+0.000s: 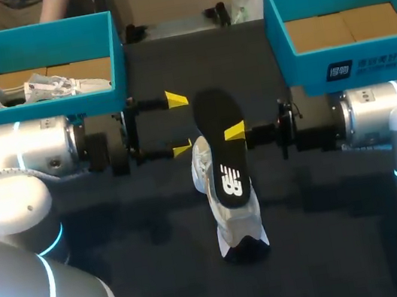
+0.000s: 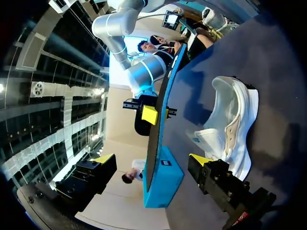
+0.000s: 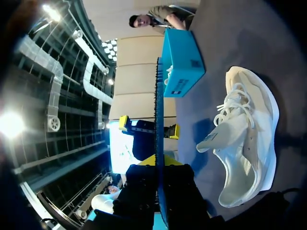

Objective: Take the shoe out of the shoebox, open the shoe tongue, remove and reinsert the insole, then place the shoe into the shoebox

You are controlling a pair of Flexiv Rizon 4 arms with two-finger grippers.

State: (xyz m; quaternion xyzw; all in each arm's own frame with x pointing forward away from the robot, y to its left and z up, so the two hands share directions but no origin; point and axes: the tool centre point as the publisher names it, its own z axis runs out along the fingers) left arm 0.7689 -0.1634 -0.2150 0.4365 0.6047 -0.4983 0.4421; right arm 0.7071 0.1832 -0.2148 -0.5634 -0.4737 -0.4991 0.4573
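Observation:
My right gripper (image 1: 234, 131) is shut on a black insole (image 1: 216, 115) and holds it flat above the table. Under the insole a white shoe (image 1: 228, 212) lies on the dark table, its tongue pulled open. My left gripper (image 1: 178, 124) stands open just left of the insole and touches nothing. From the left wrist, the insole (image 2: 158, 129) shows edge-on ahead of my open left gripper (image 2: 152, 160), with the shoe (image 2: 230, 124) beside it. In the right wrist view my right gripper (image 3: 160, 165) clamps the insole (image 3: 158, 110), and the shoe (image 3: 244, 148) lies to one side.
A teal shoebox (image 1: 40, 110) at the back left holds another white shoe (image 1: 51, 88). A second teal shoebox (image 1: 352, 65) at the back right shows only its cardboard floor. Both boxes stand close behind my arms.

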